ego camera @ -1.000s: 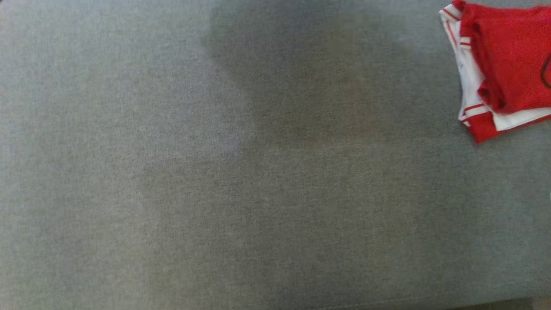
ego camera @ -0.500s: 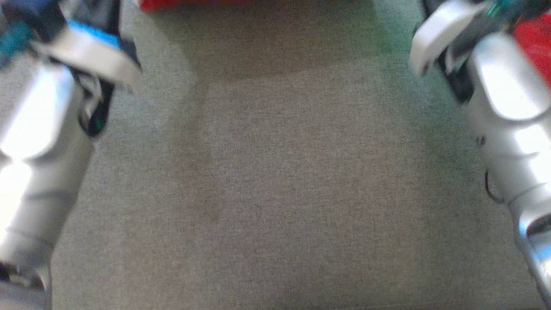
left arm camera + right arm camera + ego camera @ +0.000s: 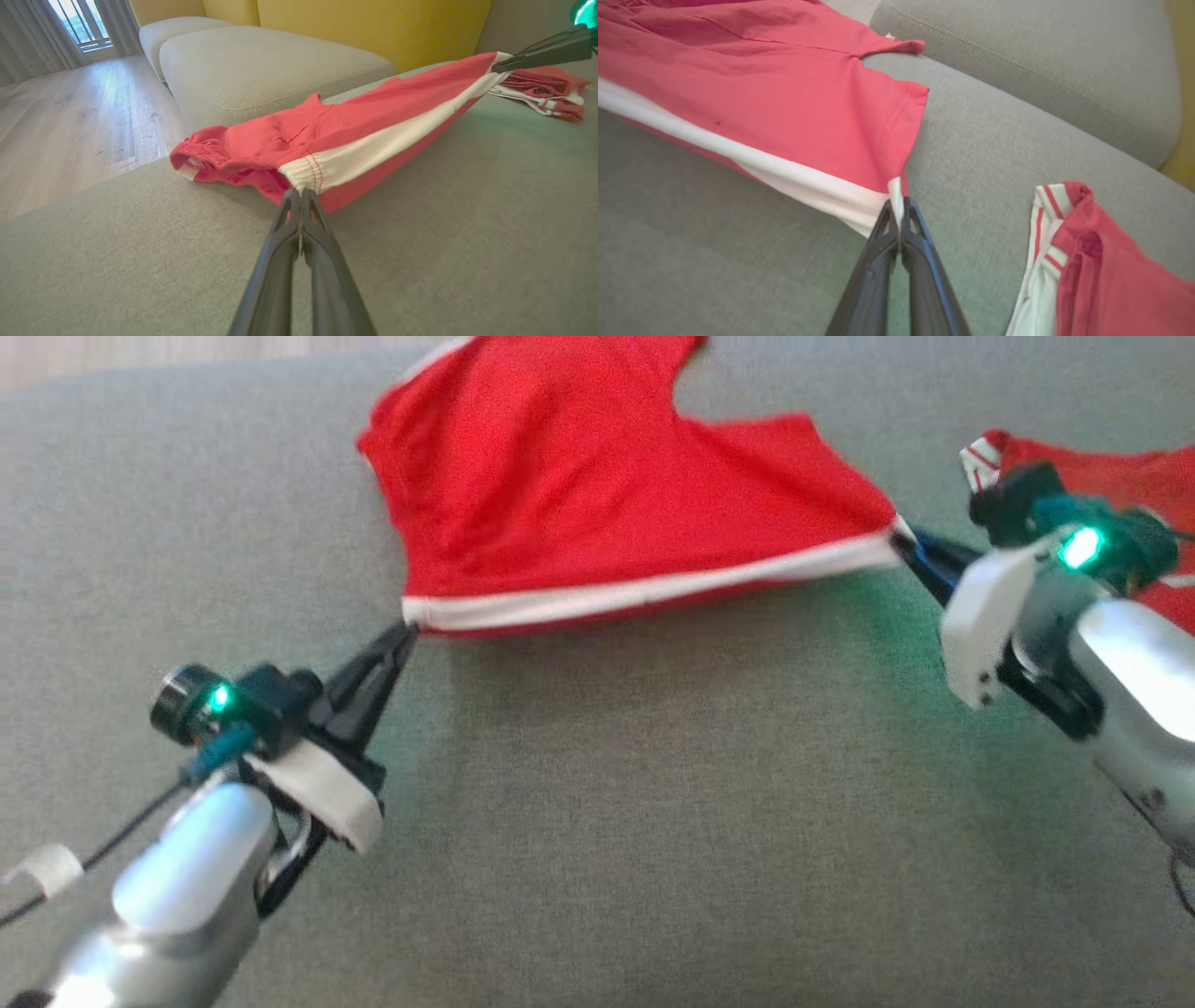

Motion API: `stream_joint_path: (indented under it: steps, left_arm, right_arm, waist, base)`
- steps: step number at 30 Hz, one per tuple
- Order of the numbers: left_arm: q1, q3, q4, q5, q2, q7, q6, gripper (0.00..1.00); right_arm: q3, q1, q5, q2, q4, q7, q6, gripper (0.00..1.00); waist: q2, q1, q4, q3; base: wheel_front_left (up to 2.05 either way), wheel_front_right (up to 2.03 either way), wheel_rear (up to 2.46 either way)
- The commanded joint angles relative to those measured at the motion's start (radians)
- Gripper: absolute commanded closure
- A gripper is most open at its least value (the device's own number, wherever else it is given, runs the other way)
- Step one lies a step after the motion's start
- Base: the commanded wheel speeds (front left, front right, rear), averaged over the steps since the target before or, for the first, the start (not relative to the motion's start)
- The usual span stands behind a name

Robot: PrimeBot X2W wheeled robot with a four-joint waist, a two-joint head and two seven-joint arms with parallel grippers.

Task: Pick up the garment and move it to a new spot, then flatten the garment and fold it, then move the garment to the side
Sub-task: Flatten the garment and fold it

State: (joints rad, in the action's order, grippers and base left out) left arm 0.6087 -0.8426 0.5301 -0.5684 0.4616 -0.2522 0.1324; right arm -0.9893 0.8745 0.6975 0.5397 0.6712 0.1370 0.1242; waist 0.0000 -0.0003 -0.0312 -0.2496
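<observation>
I'm pinching the garment [image 3: 579, 495] by its white-striped edge. My left hand [image 3: 406, 632] is clamping one corner and my right hand [image 3: 902, 539] the other. The edge is stretching taut between them over the grey sofa cushion [image 3: 653, 803], the far part resting on it. A folded red-and-white garment [image 3: 1134, 481] is lying beside my right hand.

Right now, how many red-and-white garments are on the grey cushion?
2: a red white-striped garment stretched between left gripper and right gripper; a folded red-and-white garment at the far right.
</observation>
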Motion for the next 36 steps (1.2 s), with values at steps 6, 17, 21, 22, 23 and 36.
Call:
stream_joint_path:
  steps: [6, 17, 21, 22, 23, 36]
  left_arm:
    - [-0.069, 0.039, -0.091, 0.014, 0.056, -0.009, -0.031, 1.0]
    - [-0.321, 0.028, -0.416, -0.028, 0.148, 0.048, -0.155, 1.0]
    - [-0.374, 0.026, -0.546, -0.038, 0.181, 0.088, -0.2, 1.0]
    - [-0.374, 0.026, -0.546, -0.038, 0.181, 0.088, -0.2, 1.0]
    - [-0.378, 0.031, -0.568, -0.038, 0.188, 0.093, -0.211, 1.0]
    - [-0.227, 0.093, -0.593, -0.018, 0.207, 0.135, -0.226, 1.0]
  right_arm:
    - [-0.088, -0.092, 0.165, 0.165, -0.166, 0.099, 0.007, 1.0]
    - [-0.126, -0.27, 0.343, 0.39, -0.434, 0.215, 0.007, 1.0]
    - [-0.087, -0.325, 0.365, 0.471, -0.529, 0.231, 0.007, 1.0]
    - [-0.087, -0.325, 0.365, 0.471, -0.529, 0.231, 0.007, 1.0]
    - [-0.07, -0.331, 0.363, 0.482, -0.544, 0.227, 0.007, 1.0]
    - [0.135, -0.186, 0.169, 0.356, -0.527, 0.236, 0.007, 1.0]
  waist:
    - [0.0, 0.0003, 0.003, 0.106]
    - [0.0, 0.0003, 0.028, 0.22]
    - [0.0, 0.0003, 0.03, 0.224]
    - [0.0, 0.0003, 0.03, 0.224]
    - [0.0, 0.0003, 0.031, 0.222]
    - [0.0, 0.0003, -0.004, 0.108]
  base:
    - [0.0, 0.0, 0.0]
    - [0.0, 0.0, 0.0]
    - [0.0, 0.0, 0.0]
    - [0.0, 0.0, 0.0]
    - [0.0, 0.0, 0.0]
    - [0.0, 0.0, 0.0]
